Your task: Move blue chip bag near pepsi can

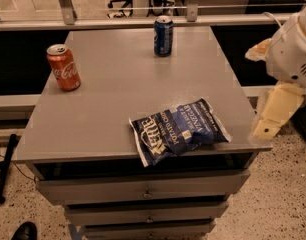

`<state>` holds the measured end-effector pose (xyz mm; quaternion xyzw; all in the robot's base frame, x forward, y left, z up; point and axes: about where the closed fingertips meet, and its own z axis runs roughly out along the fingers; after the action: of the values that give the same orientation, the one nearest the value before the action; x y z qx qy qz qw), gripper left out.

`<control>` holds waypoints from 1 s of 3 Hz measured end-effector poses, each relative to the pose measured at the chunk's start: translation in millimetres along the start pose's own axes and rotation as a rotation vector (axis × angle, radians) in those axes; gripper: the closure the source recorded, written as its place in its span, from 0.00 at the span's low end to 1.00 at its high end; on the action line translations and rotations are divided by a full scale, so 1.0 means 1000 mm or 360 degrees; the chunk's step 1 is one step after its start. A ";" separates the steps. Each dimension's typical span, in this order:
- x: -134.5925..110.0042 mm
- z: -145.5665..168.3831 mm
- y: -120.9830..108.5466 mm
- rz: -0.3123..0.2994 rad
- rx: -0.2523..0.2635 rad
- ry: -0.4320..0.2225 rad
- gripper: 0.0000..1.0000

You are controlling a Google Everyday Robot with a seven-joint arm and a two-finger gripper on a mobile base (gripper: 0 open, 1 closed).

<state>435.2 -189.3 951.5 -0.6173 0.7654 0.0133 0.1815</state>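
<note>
The blue chip bag lies flat at the table's front edge, right of centre, its white lettering facing up. The pepsi can stands upright at the far middle of the table, well apart from the bag. My gripper hangs off the table's right side, level with the bag and a short way to its right. It touches nothing and holds nothing.
A red Coca-Cola can stands upright near the left edge of the grey table. Drawers sit under the table front. A rail and glass panel run behind the table. A dark shoe shows at the bottom left on the floor.
</note>
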 end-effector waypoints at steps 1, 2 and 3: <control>-0.018 0.033 0.013 -0.0025 -0.0113 -0.0075 0.00; -0.029 0.061 0.023 -0.0030 -0.0212 -0.0115 0.00; -0.039 0.087 0.032 -0.0048 -0.0275 -0.0172 0.00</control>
<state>434.1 -123.7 875.7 -0.6406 0.7410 0.1098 0.1687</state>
